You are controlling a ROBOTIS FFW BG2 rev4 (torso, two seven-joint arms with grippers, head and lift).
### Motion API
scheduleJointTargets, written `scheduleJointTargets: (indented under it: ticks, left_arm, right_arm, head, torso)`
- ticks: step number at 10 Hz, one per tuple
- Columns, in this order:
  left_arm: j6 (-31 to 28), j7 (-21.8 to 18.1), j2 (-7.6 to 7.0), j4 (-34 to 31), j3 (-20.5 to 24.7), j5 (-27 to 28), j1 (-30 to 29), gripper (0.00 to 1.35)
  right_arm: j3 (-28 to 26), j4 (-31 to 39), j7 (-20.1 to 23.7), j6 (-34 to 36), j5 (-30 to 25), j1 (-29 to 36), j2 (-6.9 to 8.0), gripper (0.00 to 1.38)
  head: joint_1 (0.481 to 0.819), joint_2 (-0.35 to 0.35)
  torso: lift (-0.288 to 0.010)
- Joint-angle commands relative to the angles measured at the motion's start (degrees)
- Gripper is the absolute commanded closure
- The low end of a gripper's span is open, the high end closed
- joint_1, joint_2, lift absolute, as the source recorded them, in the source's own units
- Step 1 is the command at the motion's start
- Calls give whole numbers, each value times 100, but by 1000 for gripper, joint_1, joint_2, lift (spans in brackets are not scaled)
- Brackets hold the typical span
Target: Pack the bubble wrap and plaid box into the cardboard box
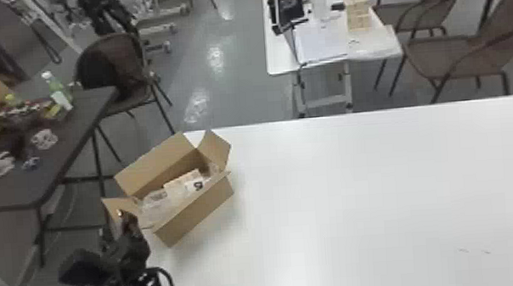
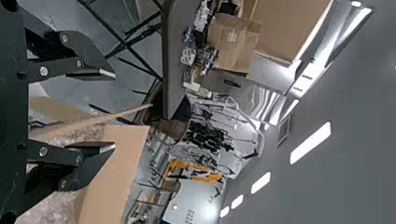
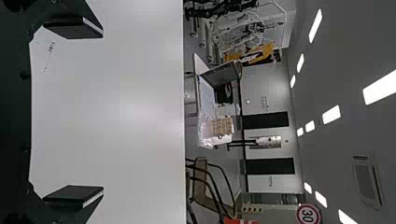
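Lower left, the open left claw (image 1: 123, 218) is straddling a cardboard box flap (image 2: 130, 111); the right claw (image 3: 102, 113) is gaping.

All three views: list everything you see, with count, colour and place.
Rectangular work table: 1, white, before the robot
Open cardboard box: 1, brown, work table's left end
Crinkled bubble wrap: count unclear, clear, inside it
Plaid box: 1, pale beige, inside it
Cluttered table: 1, dark grey, far left
Large carton: 1, brown, on that table
Rounded chair: 1, dark, beside that table
Back table: 1, white, behind
Armchairs: at least 2, brown, behind right
Ceiling lights: several, white, overhead
Left claw: 1, black, open, box flap between fingers
Right claw: 1, black, open, over the work table
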State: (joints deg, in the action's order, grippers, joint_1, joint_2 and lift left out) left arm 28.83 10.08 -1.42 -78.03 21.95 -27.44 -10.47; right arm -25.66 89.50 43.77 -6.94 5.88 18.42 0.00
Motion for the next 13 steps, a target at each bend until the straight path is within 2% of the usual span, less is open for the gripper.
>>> scheduleJointTargets:
  ticks: [1,3,4,5,6,7,8,9,10,11,12,13]
  left_arm:
    - [114,3,72,-670,-129,10,-386,130]
    - [-62,-6,107,-1786,-446,467,-1186,134]
    - [-211,-208,72,-2190,-665,687,-1502,134]
    - [-176,-507,2,-2331,-920,854,-1695,134]
    - [-176,-568,-69,-2384,-1210,1012,-1871,134]
    - [-176,-779,-95,-2384,-1281,1285,-2029,134]
    - [-352,-1254,-69,-2375,-1290,1478,-2205,134]
    - [-378,-1456,-42,-2340,-1325,1794,-2372,136]
    - [-404,-1526,-16,-2182,-1404,1882,-2486,136]
    - [-316,-1737,72,-2058,-1351,1909,-2566,136]
    - [-360,-2150,151,-2076,-1219,1961,-2618,136]
    - [-483,-2546,157,-2085,-1184,1961,-2636,136]
  right_arm:
    - [0,103,0,8,-8,39,5,117]
    - [0,243,0,8,-17,145,5,117]
    - [0,366,0,-1,-25,268,5,117]
    - [79,472,-62,-220,-8,426,5,117]
    - [176,674,-194,-335,-166,619,5,117]
    - [272,762,-308,-528,-307,725,5,117]
    - [431,762,-404,-677,-342,804,5,117]
    - [536,823,-466,-686,-544,892,5,117]
    - [633,832,-545,-713,-570,1006,5,117]
    - [747,814,-651,-739,-570,1147,5,117]
    - [870,814,-791,-765,-570,1252,5,117]
    - [914,814,-853,-783,-570,1296,5,117]
  head:
    - [695,279]
    - [695,259]
    - [695,234]
    - [695,191]
    - [695,140]
    - [695,121]
    - [695,84]
    - [695,57]
    - [695,44]
    - [695,42]
    - [695,36]
    - [695,33]
  torso:
    - [-44]
    - [-44]
    - [-44]
    - [-44]
    - [-44]
    - [-44]
    - [-44]
    - [-44]
    - [-44]
    - [-44]
    - [-44]
    - [-44]
